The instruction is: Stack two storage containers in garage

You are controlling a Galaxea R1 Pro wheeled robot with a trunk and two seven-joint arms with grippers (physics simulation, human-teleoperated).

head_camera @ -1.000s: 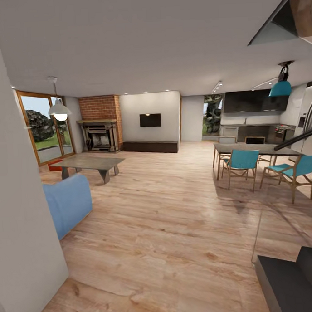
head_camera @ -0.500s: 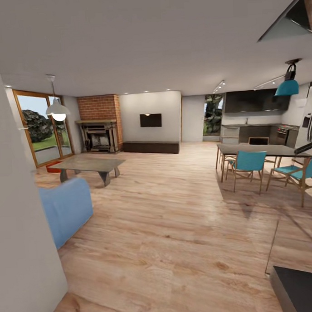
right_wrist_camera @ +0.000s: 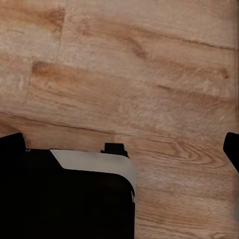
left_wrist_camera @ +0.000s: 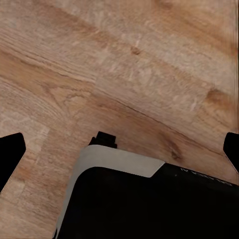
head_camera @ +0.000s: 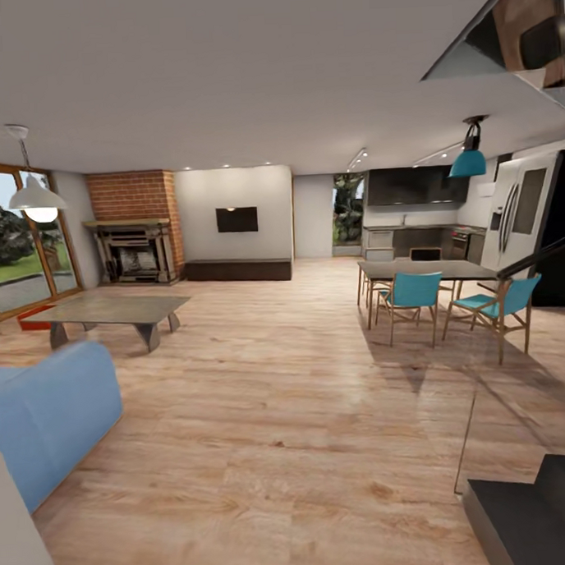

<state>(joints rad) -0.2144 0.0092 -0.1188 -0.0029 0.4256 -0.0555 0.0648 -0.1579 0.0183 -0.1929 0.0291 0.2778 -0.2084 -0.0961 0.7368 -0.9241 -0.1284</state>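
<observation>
One red-orange storage container (head_camera: 32, 319) sits on the light wood plank floor of the living room at the far left. It lies by the wood-framed glass doors (head_camera: 18, 261), partly hidden behind the low coffee table (head_camera: 111, 310). My left gripper (left_wrist_camera: 121, 152) hangs open over bare planks, its dark fingertips (left_wrist_camera: 10, 155) far apart with nothing between them. The right gripper (right_wrist_camera: 122, 148) is open over the planks too, and it holds nothing. Part of my dark base fills the lower part of both wrist views.
A blue sofa (head_camera: 43, 420) stands near on the left, beside a white wall corner (head_camera: 18, 532). The fireplace (head_camera: 135, 252) is at the back left. A dining table (head_camera: 422, 271) with teal chairs (head_camera: 410, 296) is on the right. A dark step (head_camera: 531, 518) lies at the bottom right.
The camera has moved forward past the left wall and turned. The wall has slid nearly out of the picture, the sofa looms larger, and the fridge has come into view at right.
</observation>
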